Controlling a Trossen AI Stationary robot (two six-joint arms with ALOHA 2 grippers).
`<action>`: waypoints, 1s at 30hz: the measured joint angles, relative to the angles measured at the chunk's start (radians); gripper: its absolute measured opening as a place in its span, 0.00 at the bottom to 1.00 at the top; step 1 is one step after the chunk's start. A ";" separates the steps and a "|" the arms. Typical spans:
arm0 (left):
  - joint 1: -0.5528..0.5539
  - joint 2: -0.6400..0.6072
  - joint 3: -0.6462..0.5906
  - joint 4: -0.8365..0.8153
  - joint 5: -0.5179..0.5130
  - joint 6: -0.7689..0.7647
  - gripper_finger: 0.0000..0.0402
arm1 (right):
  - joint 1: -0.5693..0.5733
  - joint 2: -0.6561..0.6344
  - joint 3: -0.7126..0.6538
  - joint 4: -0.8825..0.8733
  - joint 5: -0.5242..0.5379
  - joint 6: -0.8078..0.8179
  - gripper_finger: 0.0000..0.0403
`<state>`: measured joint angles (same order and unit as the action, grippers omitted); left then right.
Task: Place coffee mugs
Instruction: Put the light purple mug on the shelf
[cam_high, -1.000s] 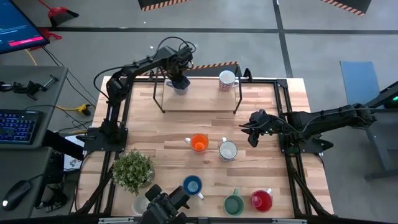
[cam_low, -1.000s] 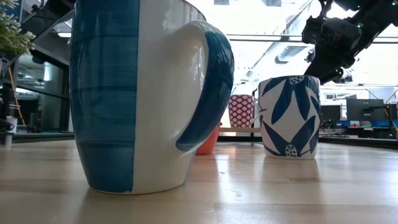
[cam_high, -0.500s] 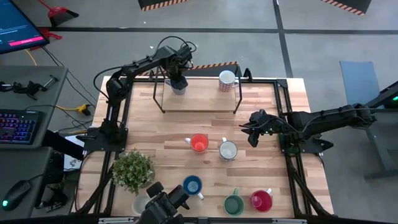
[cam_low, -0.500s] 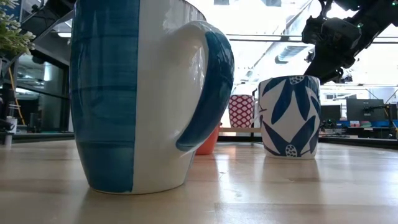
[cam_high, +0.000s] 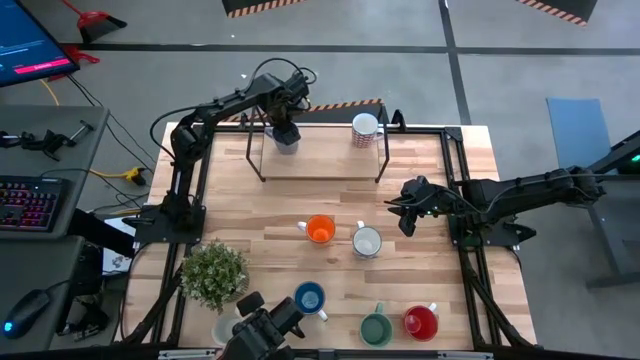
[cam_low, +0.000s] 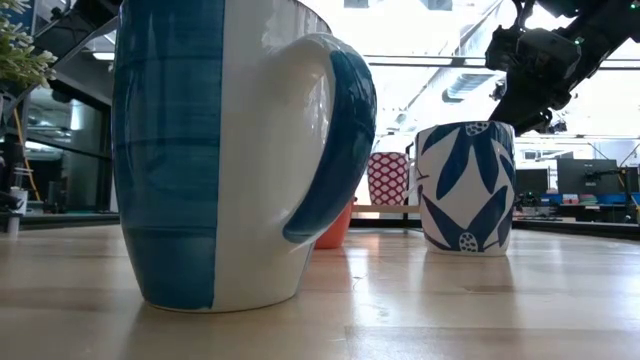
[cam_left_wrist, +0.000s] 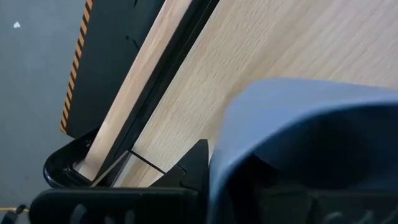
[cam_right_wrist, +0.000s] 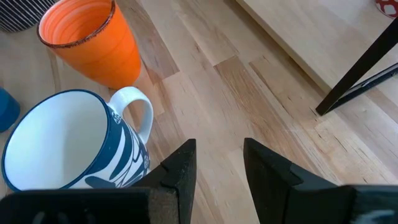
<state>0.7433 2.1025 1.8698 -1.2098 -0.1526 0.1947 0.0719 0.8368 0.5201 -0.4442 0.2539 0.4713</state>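
Observation:
A grey-blue mug (cam_high: 287, 139) sits at the far left corner of a raised wooden shelf (cam_high: 320, 155), and my left gripper (cam_high: 285, 128) points down right over it. In the left wrist view this mug (cam_left_wrist: 311, 143) fills the lower right of the picture; whether it rests on the shelf is hidden. A red-patterned mug (cam_high: 365, 128) stands on the shelf's far right. On the table stand an orange mug (cam_high: 320, 229), a white mug with blue leaves (cam_high: 367, 241), a blue one (cam_high: 309, 298), a green one (cam_high: 376, 328) and a red one (cam_high: 420, 322). My right gripper (cam_right_wrist: 217, 162) hangs open, right of the leaf mug (cam_right_wrist: 62, 146).
A potted plant (cam_high: 213, 272) stands at the near left with a pale mug (cam_high: 225, 328) beside it. The shelf's black legs (cam_right_wrist: 357, 68) stand on the table. A black frame rail (cam_left_wrist: 155, 93) runs along the table's far edge. Bare wood lies between shelf and mugs.
My left gripper has rolled a little about its own pointing line above the grey-blue mug, staying in place. The mug stays at the shelf's far left corner.

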 joint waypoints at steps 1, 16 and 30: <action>0.000 0.000 0.000 0.001 -0.001 0.000 0.12 | 0.000 0.000 0.000 0.000 0.000 0.000 0.28; 0.002 -0.037 0.000 -0.021 -0.014 0.018 0.24 | 0.000 0.000 0.000 -0.016 0.000 0.000 0.28; -0.030 -0.175 0.000 0.054 0.038 0.025 0.25 | 0.000 0.000 0.000 -0.015 0.000 0.000 0.28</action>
<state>0.7134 1.9278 1.8698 -1.1557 -0.1141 0.2195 0.0719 0.8366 0.5201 -0.4595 0.2539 0.4710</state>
